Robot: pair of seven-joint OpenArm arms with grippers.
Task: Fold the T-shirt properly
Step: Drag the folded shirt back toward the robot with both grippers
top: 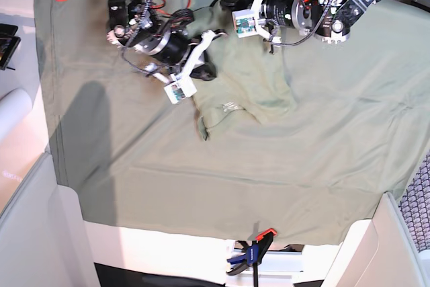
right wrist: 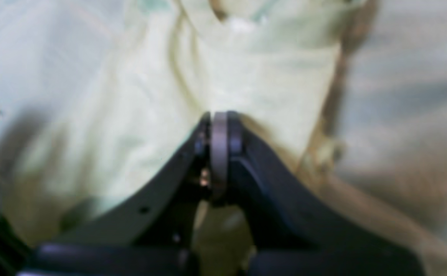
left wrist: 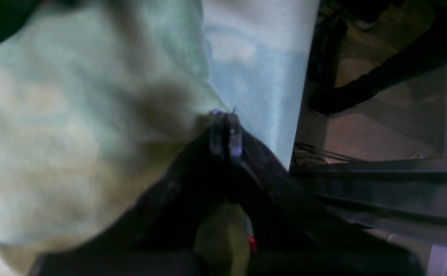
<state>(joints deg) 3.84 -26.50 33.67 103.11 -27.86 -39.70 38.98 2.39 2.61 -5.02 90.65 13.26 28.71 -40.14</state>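
The surface [top: 27, 186] carries a green tablecloth [top: 336, 166]; toward its far edge, near the middle, lies the T-shirt [top: 248, 95], bunched between both arms. It looks light, limp and crease-prone, best pinched at hems or shoulder seams. The left claw [left wrist: 225, 115] and right claw [right wrist: 219, 117] are each clenched on a fold of its fabric.

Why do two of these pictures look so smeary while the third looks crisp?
Left wrist view: the pale sage-green cotton T-shirt is a soft blur close to the lens, with dim, dark surroundings on the right. Right wrist view: blurred throughout, fabric folds only vaguely readable. Base view: sharp and evenly lit, with a dark arm shadow on the grey-green tablecloth.
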